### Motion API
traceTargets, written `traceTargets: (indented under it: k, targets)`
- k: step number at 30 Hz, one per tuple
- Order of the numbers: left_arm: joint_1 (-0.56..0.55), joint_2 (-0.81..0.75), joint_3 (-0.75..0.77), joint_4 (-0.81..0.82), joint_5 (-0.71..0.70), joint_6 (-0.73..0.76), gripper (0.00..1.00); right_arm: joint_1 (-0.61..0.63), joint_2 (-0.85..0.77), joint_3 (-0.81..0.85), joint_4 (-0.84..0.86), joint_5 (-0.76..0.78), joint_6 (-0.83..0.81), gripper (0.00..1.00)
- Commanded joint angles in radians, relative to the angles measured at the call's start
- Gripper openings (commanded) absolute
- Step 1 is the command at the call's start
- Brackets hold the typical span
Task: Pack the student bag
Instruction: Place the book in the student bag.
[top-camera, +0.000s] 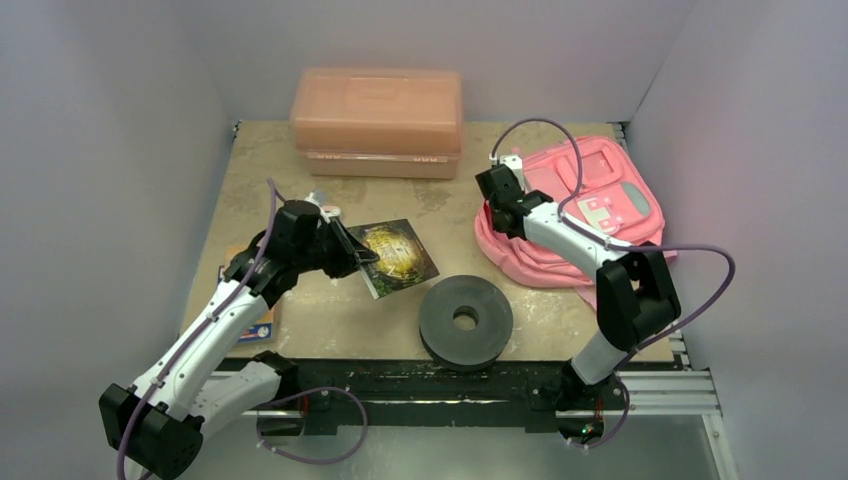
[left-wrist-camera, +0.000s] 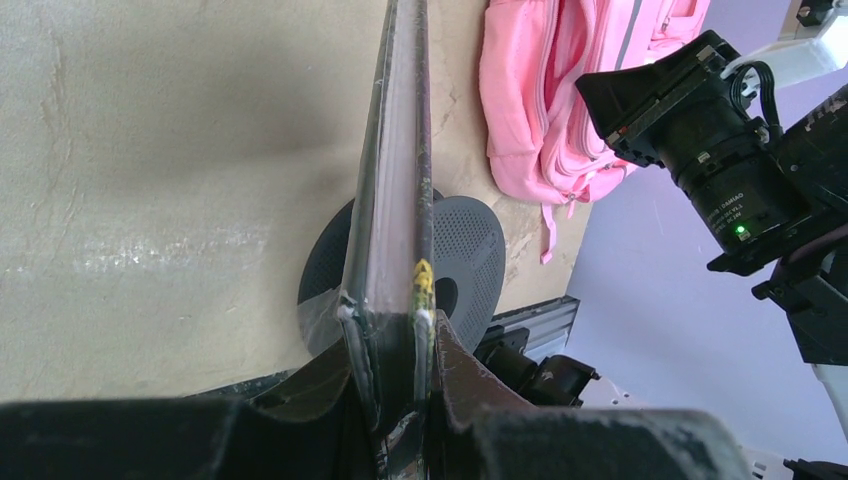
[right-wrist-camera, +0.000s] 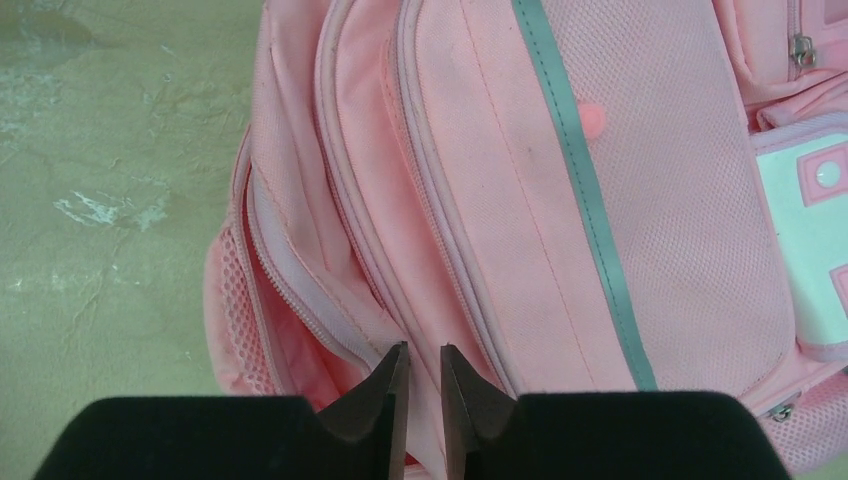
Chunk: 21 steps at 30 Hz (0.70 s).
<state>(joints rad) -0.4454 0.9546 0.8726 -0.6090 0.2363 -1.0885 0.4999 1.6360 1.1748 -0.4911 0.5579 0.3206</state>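
The student bag (top-camera: 625, 205) lies flat at the back right, bright pink with grey trim (right-wrist-camera: 575, 170). Its main zip gapes along the left side (right-wrist-camera: 290, 300). My right gripper (top-camera: 499, 220) sits at that left edge, and its jaws (right-wrist-camera: 423, 350) stand nearly together, above a fold of pink fabric beside the zip. My left gripper (top-camera: 352, 255) is shut on a thin dark book (top-camera: 398, 255) with a gold round design, held well above the table. In the left wrist view the book's edge (left-wrist-camera: 395, 200) runs straight up from between the fingers (left-wrist-camera: 395, 340).
A rigid salmon plastic box (top-camera: 377, 120) stands at the back centre. A black perforated disc (top-camera: 466, 320) lies near the front edge, right of the book. A flat orange and blue item (top-camera: 260, 325) lies under my left arm. Grey walls close in on both sides.
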Motion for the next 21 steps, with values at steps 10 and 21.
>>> traceTargets:
  k: [10,21]
  targets:
    - [0.004,-0.033,0.006,0.092,0.045,-0.019,0.0,0.035,0.08,0.004,0.04,-0.026,-0.01,0.23]
    - [0.004,0.022,0.015,0.123,0.079,-0.023,0.0,0.036,0.201,0.017,0.041,0.082,-0.001,0.75]
